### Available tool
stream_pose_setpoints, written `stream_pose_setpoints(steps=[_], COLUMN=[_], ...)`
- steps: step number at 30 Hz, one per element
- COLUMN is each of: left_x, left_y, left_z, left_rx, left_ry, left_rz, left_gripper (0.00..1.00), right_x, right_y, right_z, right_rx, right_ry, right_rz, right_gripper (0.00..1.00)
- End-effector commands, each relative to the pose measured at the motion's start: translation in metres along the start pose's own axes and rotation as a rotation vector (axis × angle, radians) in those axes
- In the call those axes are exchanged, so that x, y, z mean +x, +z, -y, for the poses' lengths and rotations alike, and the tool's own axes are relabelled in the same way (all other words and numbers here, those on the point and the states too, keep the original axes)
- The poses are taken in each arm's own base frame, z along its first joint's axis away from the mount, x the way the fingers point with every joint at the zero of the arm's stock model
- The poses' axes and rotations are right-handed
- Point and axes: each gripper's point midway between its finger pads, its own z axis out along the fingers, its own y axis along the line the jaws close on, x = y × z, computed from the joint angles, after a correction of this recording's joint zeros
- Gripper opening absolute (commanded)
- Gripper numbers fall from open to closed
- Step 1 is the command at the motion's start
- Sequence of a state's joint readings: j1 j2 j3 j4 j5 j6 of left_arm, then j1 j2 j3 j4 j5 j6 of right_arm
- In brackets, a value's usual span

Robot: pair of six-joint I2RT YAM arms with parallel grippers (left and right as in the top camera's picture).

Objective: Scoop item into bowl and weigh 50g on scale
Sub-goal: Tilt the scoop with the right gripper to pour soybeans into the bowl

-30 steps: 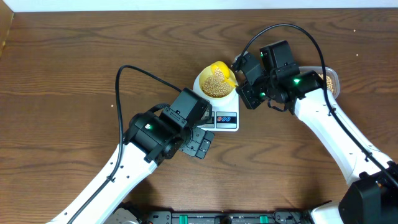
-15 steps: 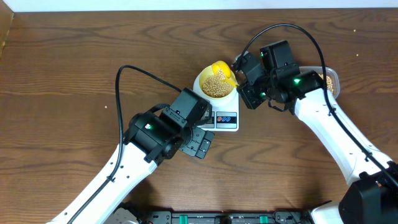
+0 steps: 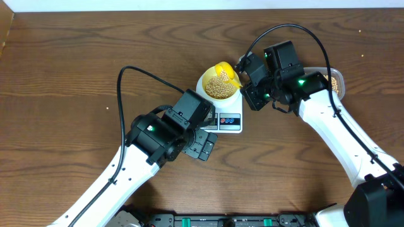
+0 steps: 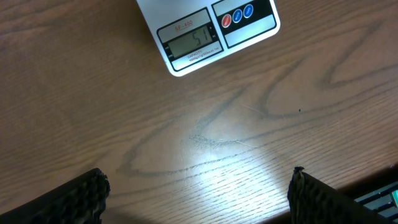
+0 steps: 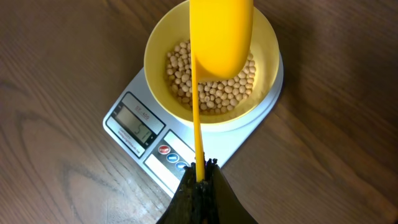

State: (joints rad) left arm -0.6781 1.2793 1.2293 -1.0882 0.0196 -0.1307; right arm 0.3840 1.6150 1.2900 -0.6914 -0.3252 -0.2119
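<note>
On the table (image 3: pixel 76 63), right gripper (image 5: pixel 200 169) pinching the scoop (image 5: pixel 221 34), left gripper (image 4: pixel 198 183) wide and empty, we should adjust beans (image 5: pixel 214 93) slowly, watching the scale (image 5: pixel 155 140).

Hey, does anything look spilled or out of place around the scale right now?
Nothing stands out. The beans sit inside the bowl, which rests upright on the scale, and I see no strays on the table. The right gripper holds the scoop over the bowl, jaws shut on its handle.
</note>
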Motion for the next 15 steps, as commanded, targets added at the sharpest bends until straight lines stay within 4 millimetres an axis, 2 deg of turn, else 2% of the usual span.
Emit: stream_pose_setpoints(steps=[1, 8, 15], left_x=[-0.007, -0.007, -0.007], left_y=[-0.007, -0.007, -0.007], left_z=[0.0, 0.0, 0.0], left_rx=[-0.006, -0.006, -0.006], left_ry=[0.006, 0.006, 0.006], left_rz=[0.03, 0.03, 0.03], left_gripper=[0.94, 0.94, 0.94], right_x=[-0.008, -0.007, -0.009], right_y=[-0.001, -0.001, -0.004], right_z=[-0.005, -0.006, -0.015], right_rx=[-0.022, -0.029, -0.113], right_ry=[-0.002, 0.011, 0.057], right_rz=[0.015, 0.012, 0.031], right_gripper=[0.01, 0.01, 0.01])
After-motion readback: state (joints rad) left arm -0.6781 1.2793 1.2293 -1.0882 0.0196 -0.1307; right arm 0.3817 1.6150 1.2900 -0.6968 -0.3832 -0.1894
